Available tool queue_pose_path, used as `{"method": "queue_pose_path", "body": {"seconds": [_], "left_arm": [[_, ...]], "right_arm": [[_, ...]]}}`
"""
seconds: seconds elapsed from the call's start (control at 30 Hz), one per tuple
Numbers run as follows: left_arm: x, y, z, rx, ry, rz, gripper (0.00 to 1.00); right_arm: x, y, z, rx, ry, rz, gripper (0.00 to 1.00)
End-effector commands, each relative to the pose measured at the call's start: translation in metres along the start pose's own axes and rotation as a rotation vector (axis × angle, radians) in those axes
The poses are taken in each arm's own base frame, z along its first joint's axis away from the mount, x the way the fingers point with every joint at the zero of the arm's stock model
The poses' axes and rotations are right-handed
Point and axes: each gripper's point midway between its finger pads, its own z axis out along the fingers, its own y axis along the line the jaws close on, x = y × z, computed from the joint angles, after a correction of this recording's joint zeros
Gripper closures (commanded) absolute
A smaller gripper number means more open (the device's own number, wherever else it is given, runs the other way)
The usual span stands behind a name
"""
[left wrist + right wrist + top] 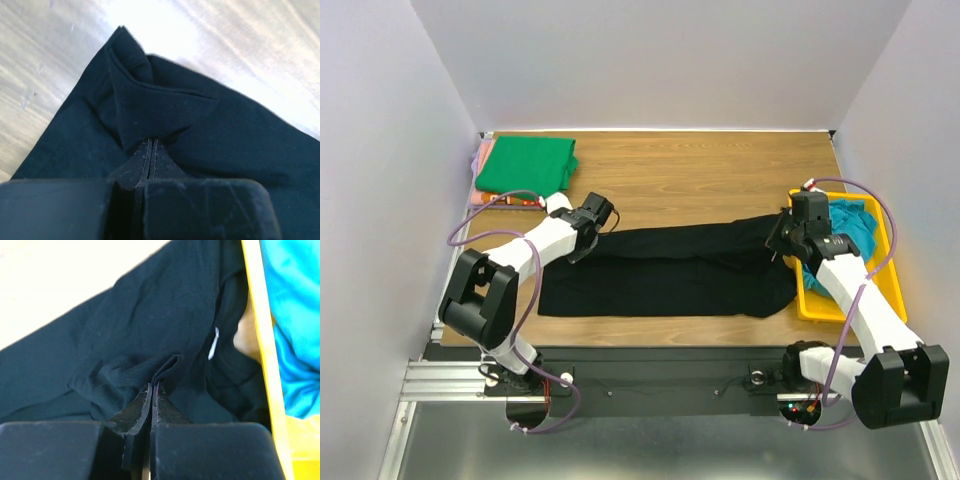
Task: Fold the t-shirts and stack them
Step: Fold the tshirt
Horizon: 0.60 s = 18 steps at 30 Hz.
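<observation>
Student: Tabletop (700, 170) first. What is it, and what encloses it?

Instructor: Light brown wood-grain board, enclosed on three sides by plain pale walls (670, 60). A metal rail (430, 375) runs along the near edge, by the two arm bases.

Student: Where does the black t-shirt (670, 272) lie?

Instructor: Across the middle of the board, stretched as a long band from left to right. Its right end reaches the yellow tray (835, 308) and touches the tray's left rim.

Student: And the grippers?

Instructor: The left gripper (608, 213) is clamped on a raised fold at the band's upper left corner. The wrist view shows its fingers (142, 161) pressed together with cloth between them. The right gripper (782, 239) pinches a fold at the upper right end, just beside the tray rim, jaws closed on the cloth.

Student: The other shirts?

Instructor: The bright green t-shirt (525, 163) lies folded at the far left corner, on top of an orange-pink t-shirt (490, 200) whose edge shows beneath. The teal-blue t-shirt (860, 225) is bunched in the tray.
</observation>
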Motion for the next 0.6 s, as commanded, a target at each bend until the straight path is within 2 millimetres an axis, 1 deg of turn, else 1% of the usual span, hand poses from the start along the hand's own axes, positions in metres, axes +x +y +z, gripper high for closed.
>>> {"method": "queue_pose_path", "body": {"seconds": [0.0,0.13,0.23,0.27,0.3,0.33,0.37,0.4,0.43,0.47,0.53,0.57], "left_arm": [[0.003,0.015,-0.011,-0.009,-0.004,-0.047,1.00],[0.019,0.020,-0.010,0.011,0.029,-0.046,1.00],[0.023,0.023,-0.014,0.026,0.043,-0.055,1.00],[0.028,0.026,-0.015,0.029,0.053,-0.052,1.00],[0.029,0.026,-0.016,0.032,0.055,-0.053,1.00],[0.028,0.026,-0.019,0.044,0.049,-0.058,0.92],[0.030,0.030,-0.020,0.045,0.051,-0.058,0.74],[0.033,0.033,-0.019,0.039,0.057,-0.053,0.74],[0.032,0.033,-0.022,0.051,0.057,-0.055,0.61],[0.038,0.036,-0.023,0.052,0.069,-0.044,0.54],[0.037,0.039,-0.031,0.078,0.066,-0.049,0.44],[0.038,0.046,-0.034,0.066,0.063,-0.045,0.41]], "right_arm": [[0.006,-0.001,-0.010,-0.017,-0.001,0.007,0.99],[0.018,-0.010,-0.007,0.016,0.025,0.011,0.99],[0.029,-0.015,-0.004,0.027,0.050,0.014,0.99],[0.033,-0.019,-0.004,0.044,0.061,0.015,0.99],[0.034,-0.021,-0.004,0.048,0.060,0.016,0.98],[0.037,-0.023,-0.004,0.057,0.071,0.013,0.98],[0.040,-0.024,-0.005,0.059,0.077,0.021,0.97],[0.041,-0.025,-0.005,0.061,0.081,0.021,0.96],[0.045,-0.026,-0.007,0.060,0.087,0.025,0.93],[0.048,-0.027,-0.007,0.062,0.093,0.029,0.84],[0.049,-0.030,-0.011,0.073,0.088,0.034,0.79],[0.051,-0.036,-0.014,0.099,0.091,0.034,0.73]]}}
